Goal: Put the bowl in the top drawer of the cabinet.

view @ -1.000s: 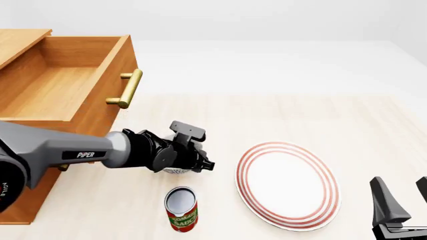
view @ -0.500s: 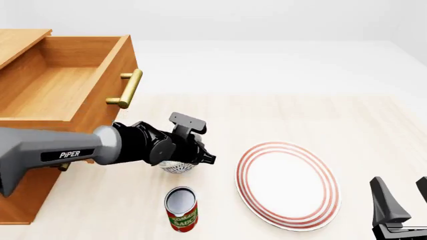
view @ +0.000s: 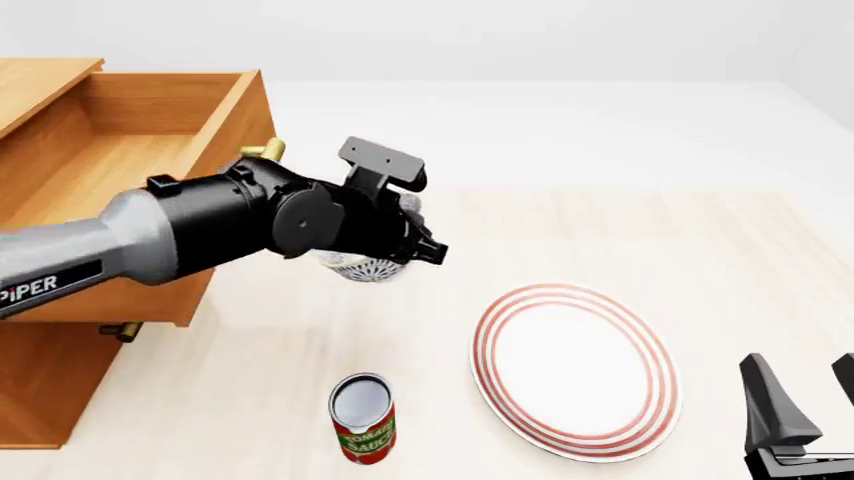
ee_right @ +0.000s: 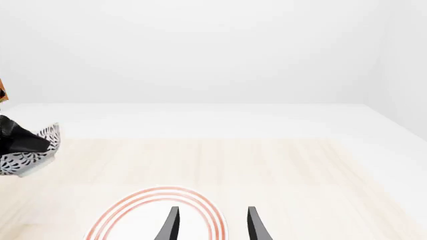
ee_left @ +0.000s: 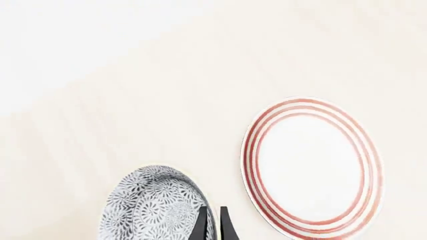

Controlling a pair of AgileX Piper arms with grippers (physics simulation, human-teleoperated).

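The bowl (view: 363, 268), white with a blue-grey speckle pattern, hangs in the air above the table, just right of the open top drawer (view: 120, 170). My left gripper (view: 390, 250) is shut on its rim. In the left wrist view the two fingertips (ee_left: 200, 227) pinch the bowl's (ee_left: 153, 205) edge, with the table far below. The wooden cabinet (view: 40, 380) stands at the left, and the drawer's brass handle (view: 267, 152) is mostly hidden behind the arm. My right gripper (view: 810, 400) rests open at the near right, holding nothing; its wrist view catches the bowl (ee_right: 30, 150) at the edge.
A red tomato sauce can (view: 363, 418) stands upright near the front. A large red-ringed white plate (view: 574, 368) lies flat right of it, and its rim (ee_right: 157, 196) shows just ahead of the right gripper (ee_right: 213, 225). The lower drawer's handle (view: 118, 332) pokes out below the arm.
The left arm has lifted the bowl off the table, up and away from the can toward the drawer's height. The right arm has stayed still.
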